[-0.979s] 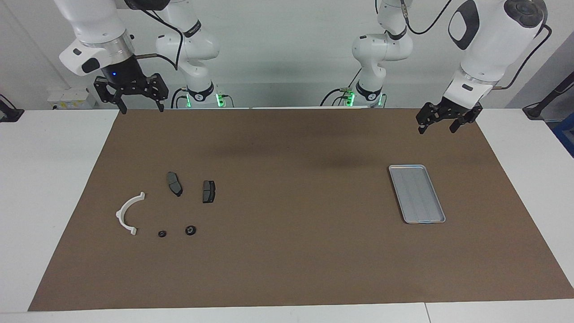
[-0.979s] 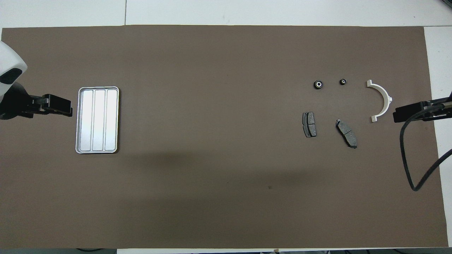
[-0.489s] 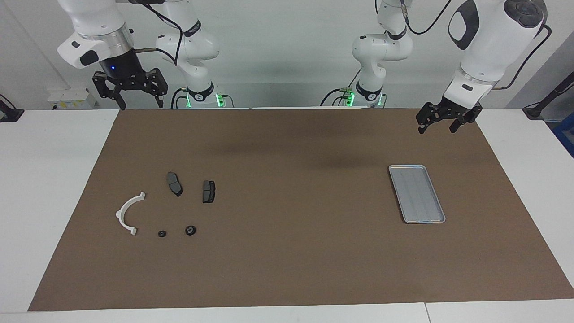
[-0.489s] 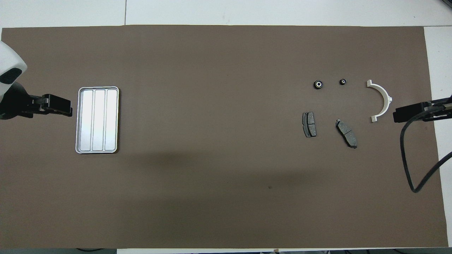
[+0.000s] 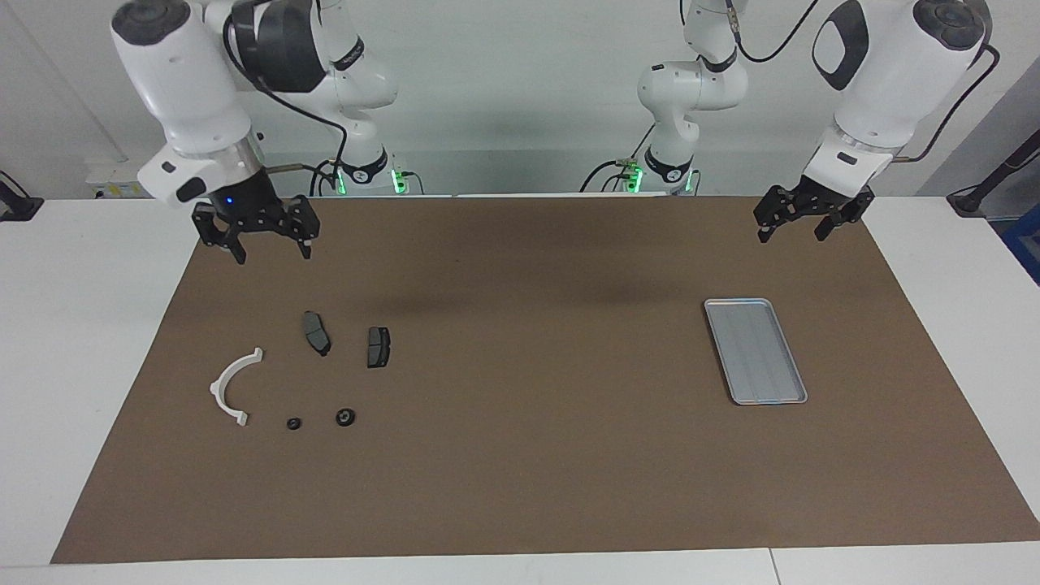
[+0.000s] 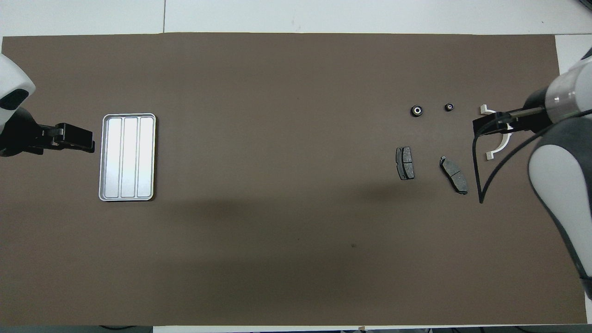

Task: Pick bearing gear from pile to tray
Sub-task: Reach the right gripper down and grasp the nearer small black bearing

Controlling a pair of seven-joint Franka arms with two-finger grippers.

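A brown mat (image 5: 536, 382) covers most of the white table (image 5: 73, 325), and everything else sits on it. The tray (image 5: 756, 351) lies flat and bare toward the left arm's end, below and apart from the left gripper (image 5: 792, 229), which waits in the air over that end of the mat with its fingers spread and nothing between them. At the right arm's end, the right gripper (image 5: 270, 250) hangs raised over the mat, also spread wide and holding nothing; from above it covers part of the white half-ring bracket (image 5: 231, 387), yet the facing view shows it well clear of every part. The bracket lies about as far from the robots as this gripper. The two dark brake pads (image 5: 316, 332) (image 5: 378, 347) rest side by side but apart, lower than the gripper's fingertips and nearer the robots. The pile's smallest pieces, the two black round gears, lie farthest out from the gripper: the larger gear (image 5: 345, 418) and the smaller gear (image 5: 293, 423), near each other and not touching, the smaller one just beside the bracket's end.
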